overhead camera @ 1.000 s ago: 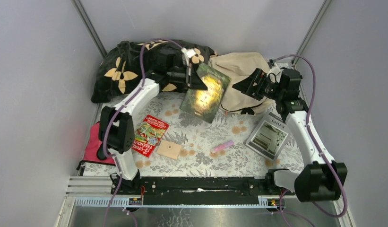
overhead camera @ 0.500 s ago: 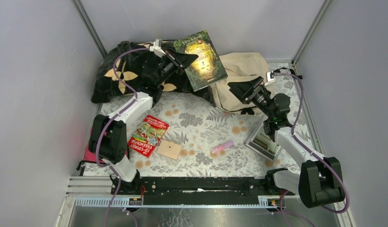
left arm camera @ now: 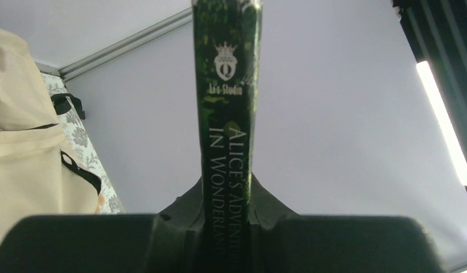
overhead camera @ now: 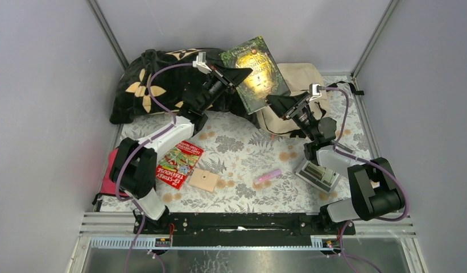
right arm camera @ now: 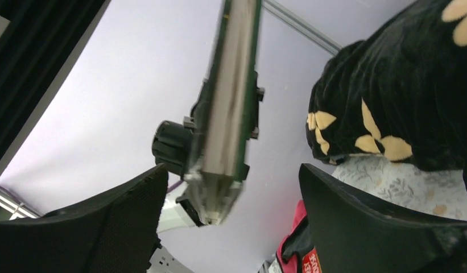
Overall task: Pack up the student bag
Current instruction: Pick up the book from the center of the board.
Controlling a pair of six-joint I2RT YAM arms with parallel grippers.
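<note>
Floral-cloth table (overhead camera: 242,153), large black flower-patterned pillow (overhead camera: 145,85) at back left. The soft beige fabric student bag (overhead camera: 302,77) lies back right, just beside the pillow and partly hidden behind the raised book. No open mouth shows on it.

The green hardcover Alice book (overhead camera: 256,71) is up in the air above the bag. The left gripper (overhead camera: 241,73) is clamped on its spine edge. The right gripper (overhead camera: 275,102) is spread wide and holds nothing, sitting just under the book's lower edge.

Risks:
- A one-edge pinch on a big book means it may swing or slip.
- If the right gripper closes off-centre, it could knock the book out of the left one.
- If the bag is zipped or flopped shut, the book would land on fabric, not inside.

Views:
- Top: cover, bag position and both arms, but the jaw gaps are unclear.
- Left wrist: spine squeezed between the fingers, title readable, bag at left.
- Right wrist: page edge between the open jaws, not touching either.
</note>
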